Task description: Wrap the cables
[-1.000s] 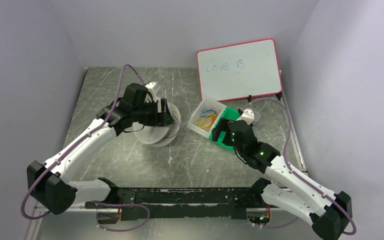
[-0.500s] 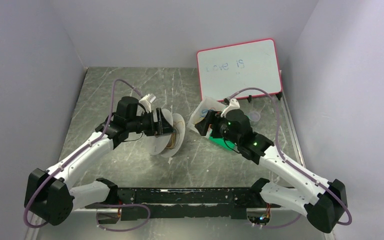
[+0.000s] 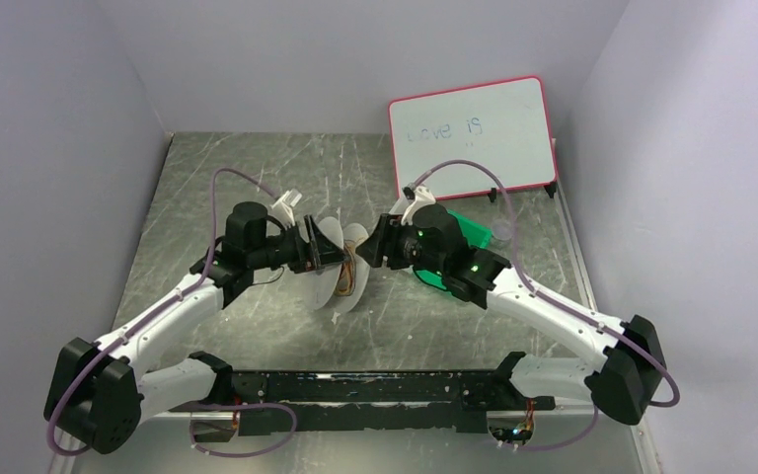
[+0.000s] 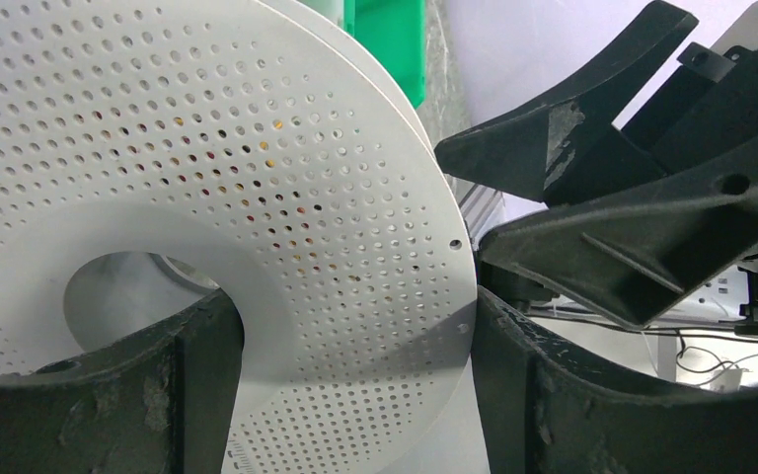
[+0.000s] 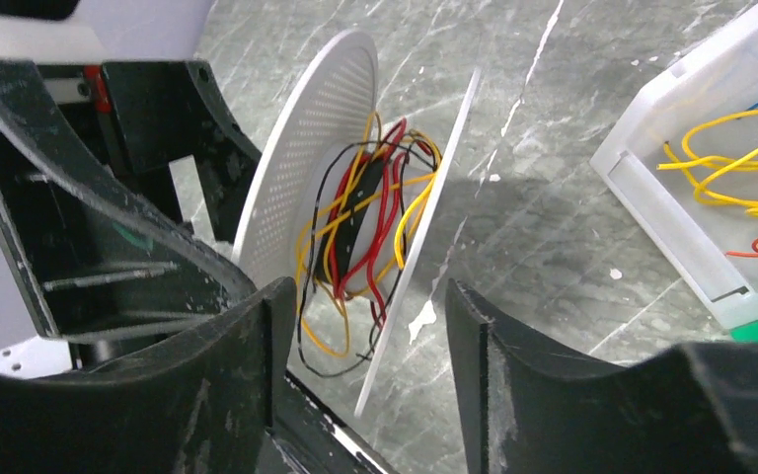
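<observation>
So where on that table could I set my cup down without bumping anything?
Bare table at the back, between the left wall and the whiteboard. Another strip lies between the white spool and the black rail in front. The middle is crowded: left gripper, right gripper and green bin cluster round the spool.

The white spool (image 3: pixel 341 269) stands on edge between left claw (image 3: pixel 320 256) and right claw (image 3: pixel 371 249), closing the middle. Loose cables (image 5: pixel 380 212) clutter the gap between its discs. Bare surface (image 3: pixel 247 178) lies open far left; whiteboard (image 3: pixel 469 128) and green bin (image 3: pixel 474 234) crowd the right.
</observation>
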`<state>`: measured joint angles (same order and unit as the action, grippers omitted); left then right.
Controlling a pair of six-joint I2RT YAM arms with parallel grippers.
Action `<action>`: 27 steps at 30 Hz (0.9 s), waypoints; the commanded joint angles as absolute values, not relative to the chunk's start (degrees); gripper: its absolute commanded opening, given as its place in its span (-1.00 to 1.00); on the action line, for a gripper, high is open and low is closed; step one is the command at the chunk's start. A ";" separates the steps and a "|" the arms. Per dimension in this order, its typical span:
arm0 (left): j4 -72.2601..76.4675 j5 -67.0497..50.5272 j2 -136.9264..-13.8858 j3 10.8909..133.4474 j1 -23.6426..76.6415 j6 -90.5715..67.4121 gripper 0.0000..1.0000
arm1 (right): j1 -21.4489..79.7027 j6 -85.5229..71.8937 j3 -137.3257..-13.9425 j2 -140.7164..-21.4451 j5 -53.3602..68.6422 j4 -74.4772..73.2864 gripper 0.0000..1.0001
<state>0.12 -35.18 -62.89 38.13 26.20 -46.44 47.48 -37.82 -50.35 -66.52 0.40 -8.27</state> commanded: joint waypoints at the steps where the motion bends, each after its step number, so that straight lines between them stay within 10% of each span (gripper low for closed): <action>1: 10.38 -38.25 -60.81 36.11 25.66 -50.81 -0.86 | 48.56 -36.85 -53.48 -68.85 -2.83 -10.61 0.14; 27: 23.48 -42.05 -58.97 27.27 22.38 -55.59 -0.86 | 53.41 -32.83 -63.46 -77.96 -10.69 -18.93 -1.00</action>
<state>16.14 -38.24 -59.99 28.14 24.29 -53.80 52.25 -35.00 -60.69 -77.65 -10.15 -17.08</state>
